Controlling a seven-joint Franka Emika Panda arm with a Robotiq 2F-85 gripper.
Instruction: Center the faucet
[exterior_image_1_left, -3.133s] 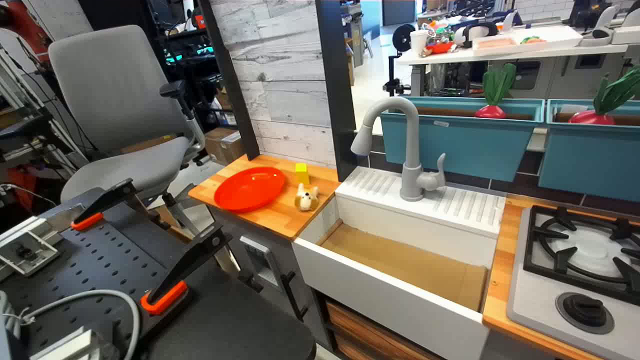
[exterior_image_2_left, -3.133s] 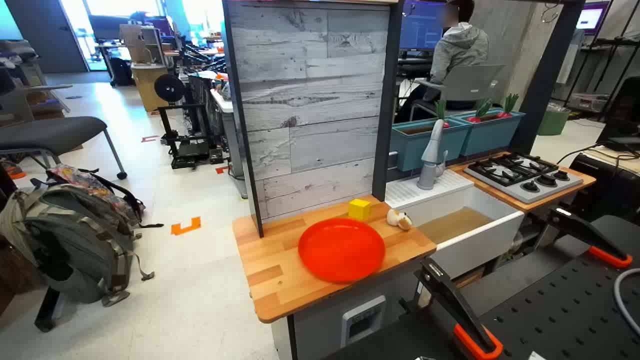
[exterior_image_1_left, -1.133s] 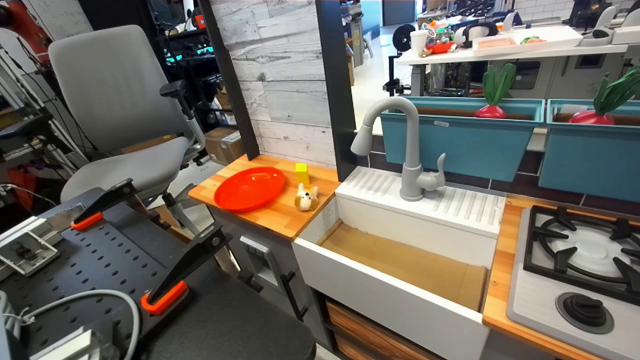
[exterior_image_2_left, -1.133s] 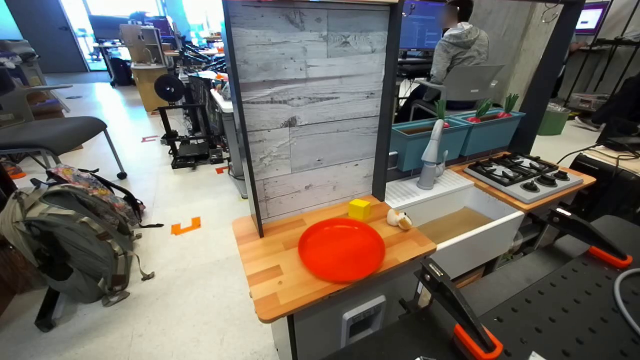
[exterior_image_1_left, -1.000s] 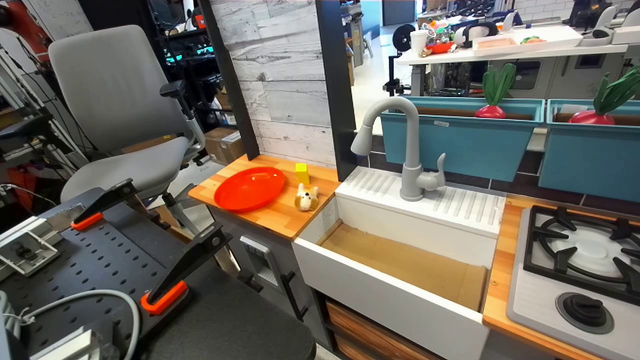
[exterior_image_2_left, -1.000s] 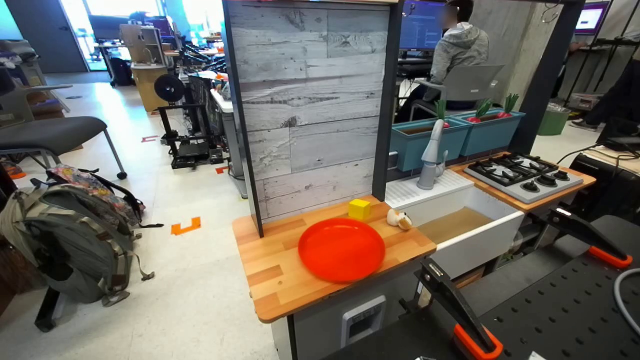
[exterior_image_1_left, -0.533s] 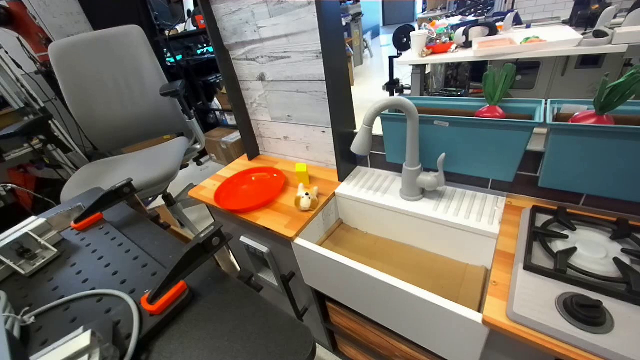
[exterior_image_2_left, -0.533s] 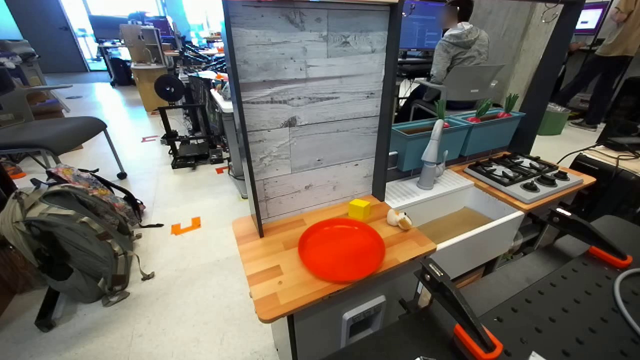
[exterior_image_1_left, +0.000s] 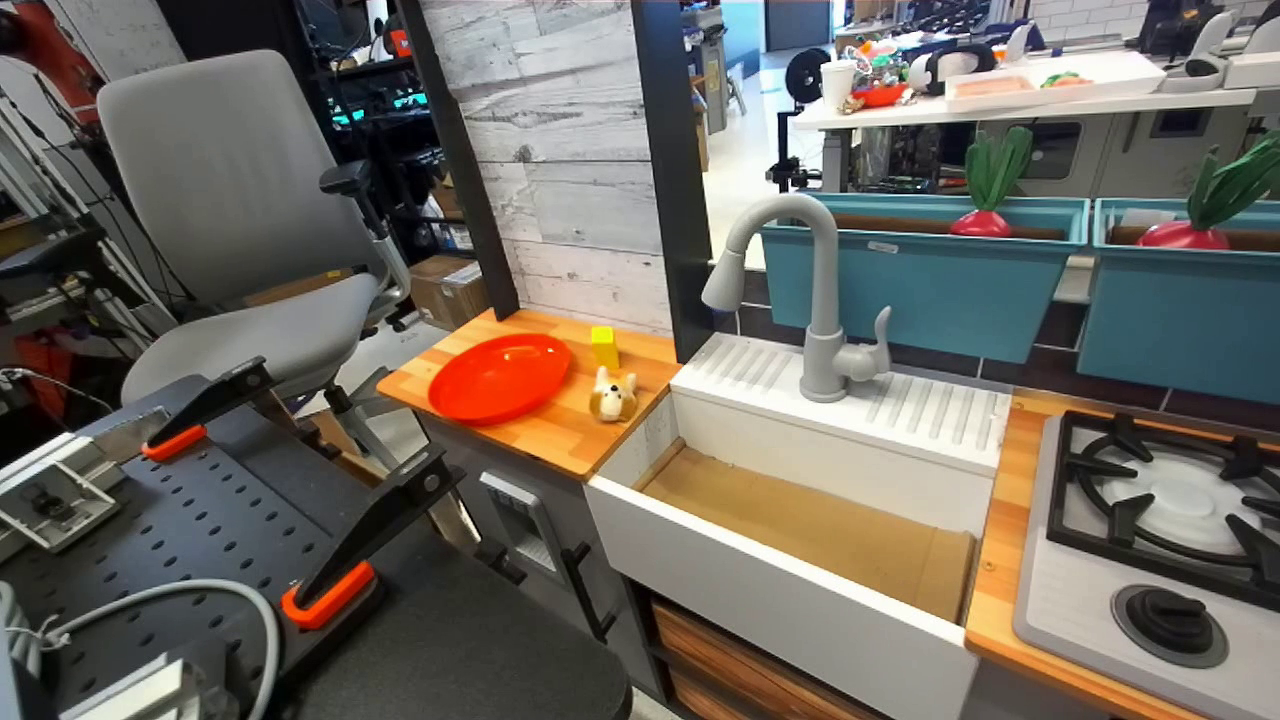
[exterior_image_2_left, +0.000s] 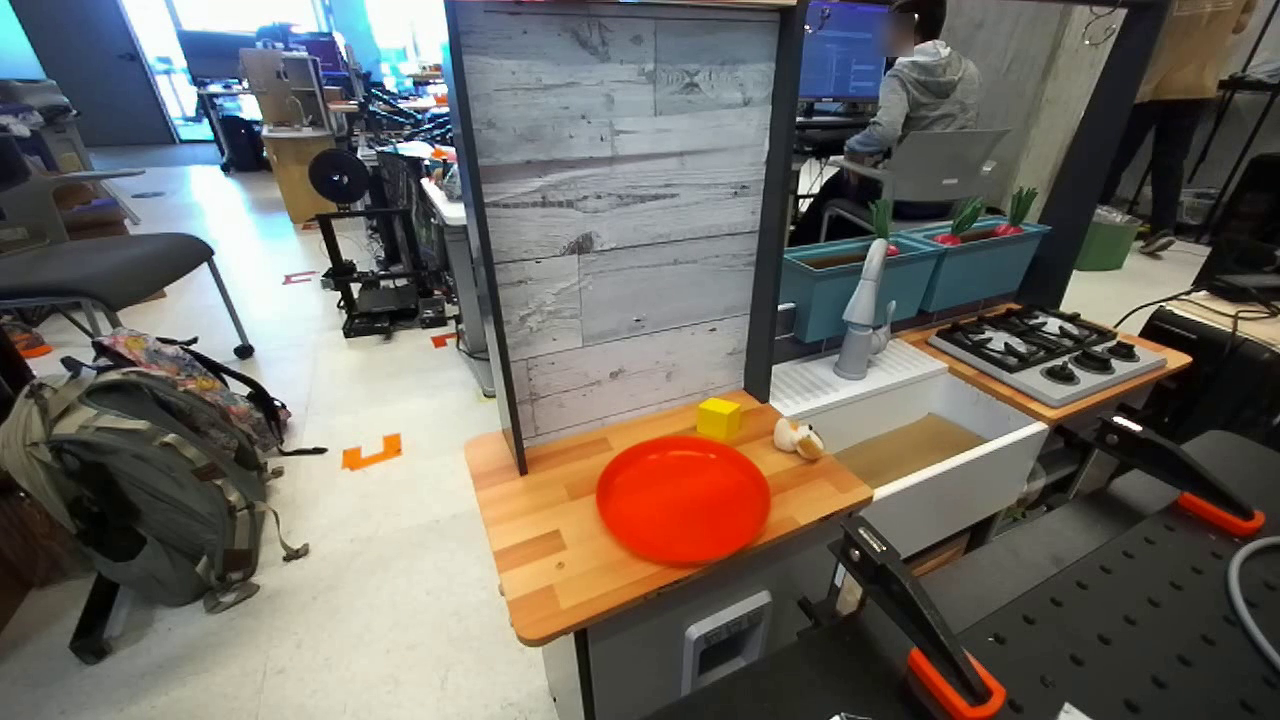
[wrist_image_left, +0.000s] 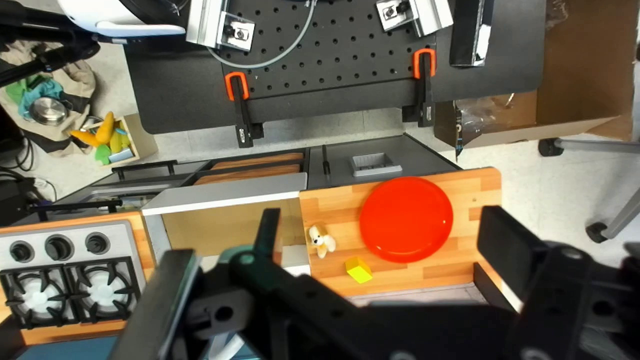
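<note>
The grey gooseneck faucet (exterior_image_1_left: 822, 290) stands upright on the white ribbed ledge behind the sink. Its spout is turned sideways, toward the wooden counter, not over the sink basin. It also shows in an exterior view (exterior_image_2_left: 857, 330), with the spout facing the counter side. In the wrist view a pale tube, likely part of the faucet (wrist_image_left: 231, 346), shows at the bottom, mostly hidden behind my gripper. My gripper (wrist_image_left: 372, 217) is open, fingers wide apart with nothing between them, high above the counter. It is out of view in both exterior views. The white sink (exterior_image_1_left: 780, 590) has a brown sheet on its floor.
On the wooden counter (wrist_image_left: 465, 185) lie a red plate (wrist_image_left: 406, 220), a yellow block (wrist_image_left: 358, 270) and a toy dog (wrist_image_left: 321, 240). A stove (exterior_image_1_left: 1170, 520) is on the sink's other side. Teal planters (exterior_image_1_left: 920, 290) hang behind the faucet. A dark post (exterior_image_1_left: 675, 180) stands near the spout.
The faucet and the counter things have not moved. In an exterior view a standing person has come into the right background, and the seated person has shifted slightly.
</note>
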